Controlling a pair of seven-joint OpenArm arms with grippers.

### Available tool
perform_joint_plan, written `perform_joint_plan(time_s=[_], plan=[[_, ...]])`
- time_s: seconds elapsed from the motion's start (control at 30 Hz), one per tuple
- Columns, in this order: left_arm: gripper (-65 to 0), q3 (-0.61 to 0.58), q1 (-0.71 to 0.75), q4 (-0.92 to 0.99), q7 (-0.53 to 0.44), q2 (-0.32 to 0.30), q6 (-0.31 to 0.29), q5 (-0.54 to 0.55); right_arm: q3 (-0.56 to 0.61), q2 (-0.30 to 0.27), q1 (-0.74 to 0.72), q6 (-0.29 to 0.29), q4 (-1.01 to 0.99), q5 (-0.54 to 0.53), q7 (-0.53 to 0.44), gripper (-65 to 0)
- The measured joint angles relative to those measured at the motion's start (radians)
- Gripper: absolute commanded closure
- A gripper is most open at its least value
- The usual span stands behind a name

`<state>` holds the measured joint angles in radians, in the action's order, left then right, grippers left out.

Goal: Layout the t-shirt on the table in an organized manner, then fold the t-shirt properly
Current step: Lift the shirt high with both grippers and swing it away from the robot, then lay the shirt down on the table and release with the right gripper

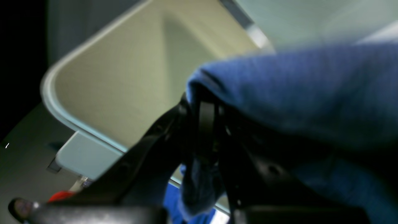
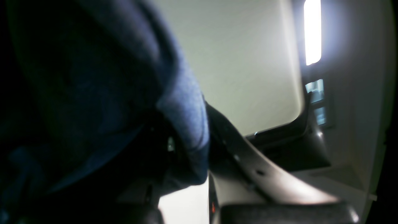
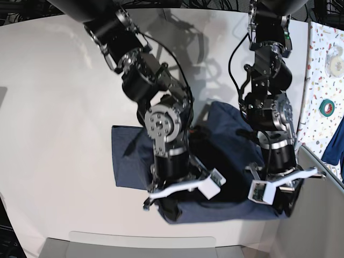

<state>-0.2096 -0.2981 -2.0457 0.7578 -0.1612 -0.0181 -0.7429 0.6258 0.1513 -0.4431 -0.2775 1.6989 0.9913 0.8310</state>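
T-shirt: the t-shirt is dark navy, heathered, soft knit, its near edge held up well above the table by both grippers, one flat flap reaching left under the right arm.
T-shirt shape: near hem runs in a fairly straight line between the two grippers; the middle bunches into folds; no lettering shows from here.
Table: the table is plain white, matte, smooth.
Left gripper: the left gripper has its black jaws pressed together on a fold of navy cloth; fabric drapes over the top and hangs below the jaws.
Right gripper: the right gripper is likewise pinched onto the shirt's edge, cloth wrapped over the jaws, blurred and dark up close.
Positions: both grippers sit at the shirt's near hem, left one by the table's right edge, right one nearer the middle.
Side surface: a speckled white surface runs beside the table's right edge.
On it: a green tape roll, a pale roll, and a brighter blue cloth at its near end.
Containers: a pale tray peeks in at the near edge; contents cannot be told.
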Motion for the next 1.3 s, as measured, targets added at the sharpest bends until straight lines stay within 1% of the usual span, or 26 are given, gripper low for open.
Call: perform_joint_plan(time_s=[0.07, 0.17, 0.23, 0.3, 0.37, 0.43, 0.47, 0.53, 0.63, 0.7, 0.8, 0.9, 0.97, 1.13, 1.17, 1.23, 1.3], plan=[[0.0, 0.014, -0.045, 0.0, 0.0, 0.0, -0.007, 0.006, -0.002, -0.004, -0.039, -0.001, -0.03, -0.01, 0.002, 0.0], [0.0, 0.019, -0.118, 0.0, -0.003, 0.0, -0.01, 0.007, 0.011, -0.011, -0.09, -0.005, -0.053, -0.088, 0.009, 0.0], [0.0, 0.024, -0.164, -0.001, -0.001, 0.0, -0.006, -0.003, 0.018, -0.005, -0.132, -0.004, -0.053, -0.135, 0.002, 0.0], [0.0, 0.026, -0.2, -0.002, 0.0, -0.002, -0.002, -0.006, 0.018, 0.0, -0.156, -0.004, -0.05, -0.157, 0.001, 0.0], [0.0, 0.025, -0.225, -0.002, -0.003, -0.021, -0.007, -0.003, 0.018, -0.002, -0.164, -0.004, -0.05, -0.179, 0.003, 0.0], [0.0, 0.025, -0.243, -0.002, -0.002, -0.054, -0.014, 0.008, 0.017, -0.007, -0.17, -0.004, -0.05, -0.229, 0.0, 0.0], [0.0, 0.031, -0.248, -0.002, -0.005, -0.065, -0.015, 0.009, 0.014, -0.007, -0.175, 0.0, -0.051, -0.249, -0.017, 0.0], [0.0, 0.06, -0.265, -0.002, 0.002, -0.07, -0.012, 0.007, 0.014, -0.003, -0.189, 0.074, -0.052, -0.287, -0.086, 0.0], [0.0, 0.097, -0.304, -0.003, -0.008, -0.072, -0.012, 0.01, 0.016, -0.002, -0.2, 0.153, -0.051, -0.314, -0.18, 0.0], [0.0, 0.124, -0.317, -0.007, -0.037, -0.071, -0.011, 0.006, 0.016, -0.002, -0.198, 0.198, -0.05, -0.321, -0.254, 0.0], [0.0, 0.173, -0.32, -0.007, -0.115, -0.072, -0.011, 0.005, 0.019, -0.003, -0.19, 0.282, -0.05, -0.321, -0.364, 0.0], [0.0, 0.204, -0.324, -0.007, -0.166, -0.072, -0.012, 0.006, 0.021, -0.003, -0.181, 0.351, -0.05, -0.317, -0.44, 0.0], [0.0, 0.218, -0.333, -0.008, -0.192, -0.071, -0.013, 0.006, 0.021, -0.003, -0.18, 0.396, -0.05, -0.343, -0.482, 0.0], [0.0, 0.261, -0.389, -0.01, -0.236, -0.071, -0.017, 0.013, 0.022, 0.0, -0.183, 0.497, -0.05, -0.466, -0.57, 0.0], [0.0, 0.267, -0.403, -0.01, -0.252, -0.071, -0.017, 0.014, 0.026, 0.0, -0.183, 0.516, -0.05, -0.481, -0.578, 0.0], [0.0, 0.27, -0.429, -0.01, -0.27, -0.071, -0.017, 0.013, 0.06, -0.002, -0.185, 0.547, -0.049, -0.558, -0.575, 0.0], [0.0, 0.27, -0.452, -0.01, -0.269, -0.069, -0.016, 0.01, 0.114, -0.001, -0.168, 0.552, -0.046, -0.609, -0.557, 0.0]])
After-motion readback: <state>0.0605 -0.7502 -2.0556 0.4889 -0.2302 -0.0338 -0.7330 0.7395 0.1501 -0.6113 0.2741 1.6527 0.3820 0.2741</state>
